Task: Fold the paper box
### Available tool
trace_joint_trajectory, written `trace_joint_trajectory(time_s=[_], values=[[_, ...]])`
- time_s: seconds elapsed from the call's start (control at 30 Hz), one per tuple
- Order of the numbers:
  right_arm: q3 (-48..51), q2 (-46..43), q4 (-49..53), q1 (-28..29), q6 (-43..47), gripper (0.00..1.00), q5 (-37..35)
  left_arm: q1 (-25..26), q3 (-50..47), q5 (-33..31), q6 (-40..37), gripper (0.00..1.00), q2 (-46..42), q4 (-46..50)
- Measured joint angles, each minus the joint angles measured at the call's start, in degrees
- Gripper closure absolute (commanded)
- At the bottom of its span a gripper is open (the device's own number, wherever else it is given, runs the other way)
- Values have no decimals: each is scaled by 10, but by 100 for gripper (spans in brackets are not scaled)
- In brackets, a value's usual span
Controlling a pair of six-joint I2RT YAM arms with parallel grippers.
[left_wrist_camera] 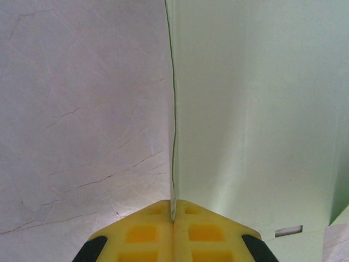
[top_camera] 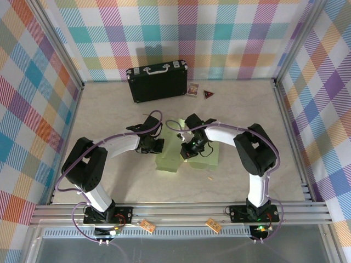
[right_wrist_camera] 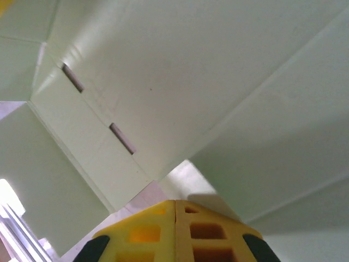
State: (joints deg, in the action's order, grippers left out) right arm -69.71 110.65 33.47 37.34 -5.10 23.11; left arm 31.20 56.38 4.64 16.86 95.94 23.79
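Note:
The paper box is a pale green creased card lying part-raised in the middle of the table, between the two arms. My left gripper is at its left side. In the left wrist view the yellow fingers are shut on the edge of an upright panel of the paper box, whose thin edge runs into the left gripper. My right gripper is over the card's middle. Up close the right gripper is shut on an edge of the card. A small flap of the paper box lies just beside its right fingertip.
A black hard suitcase with a metal handle stands at the back of the table. A small card and a dark triangular piece lie to its right. Metal frame rails and checkered walls close the table's sides.

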Motion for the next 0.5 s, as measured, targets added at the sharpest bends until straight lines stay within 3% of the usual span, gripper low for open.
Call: trace_joint_trajectory(time_s=[0.5], values=[[14,12,-21,-14,-4,100,47,0,-1,0,-2,100,0,0]])
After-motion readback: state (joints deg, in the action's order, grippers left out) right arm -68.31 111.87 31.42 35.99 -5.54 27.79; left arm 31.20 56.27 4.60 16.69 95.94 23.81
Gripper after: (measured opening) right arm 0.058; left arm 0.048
